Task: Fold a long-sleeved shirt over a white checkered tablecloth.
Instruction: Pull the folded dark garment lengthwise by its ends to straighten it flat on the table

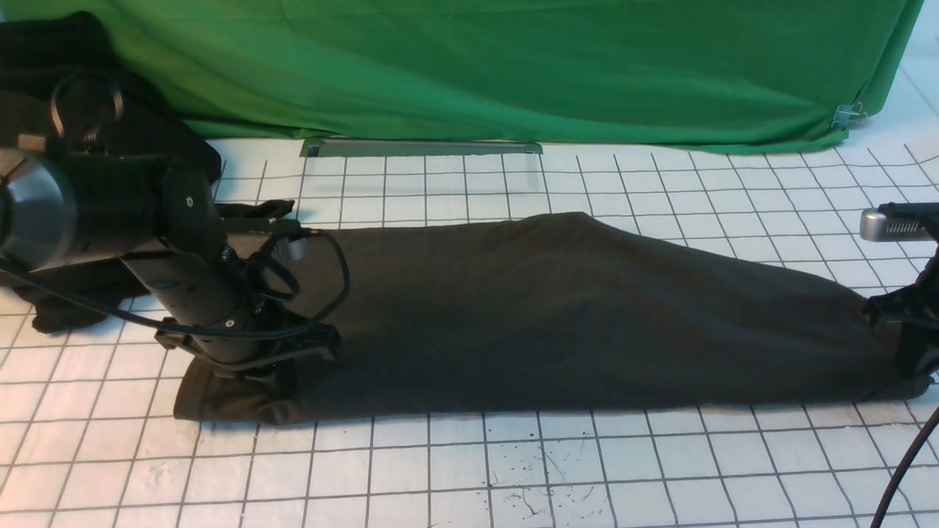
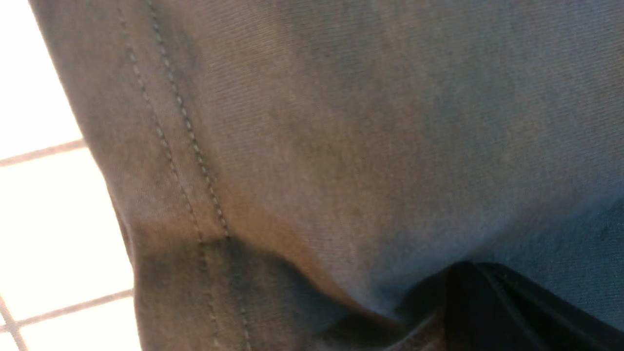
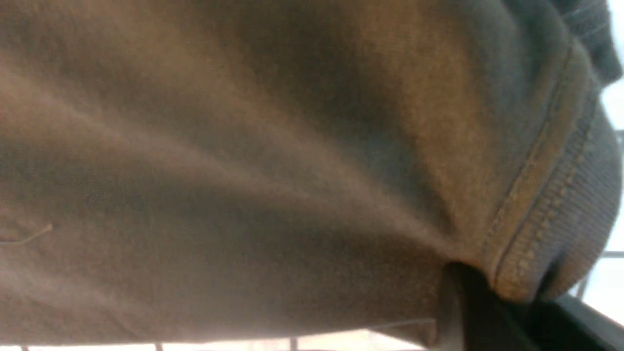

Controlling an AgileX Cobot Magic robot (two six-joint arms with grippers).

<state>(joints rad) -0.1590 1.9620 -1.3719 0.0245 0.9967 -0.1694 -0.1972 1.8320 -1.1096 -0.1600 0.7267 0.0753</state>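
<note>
The long-sleeved shirt lies as a long dark brown-black band across the white checkered tablecloth, its print hidden. At the band's left end my left gripper presses down, shut on the fabric. In the left wrist view the cloth puckers into the jaw tip beside a double-stitched hem. My right gripper is at the right end of the band. The right wrist view shows creases running into its jaws, which pinch the shirt by the ribbed collar.
A black garment heap sits at the back left behind the left arm. A green cloth hangs along the back, with a metal strip at its foot. A black cable runs down at the front right.
</note>
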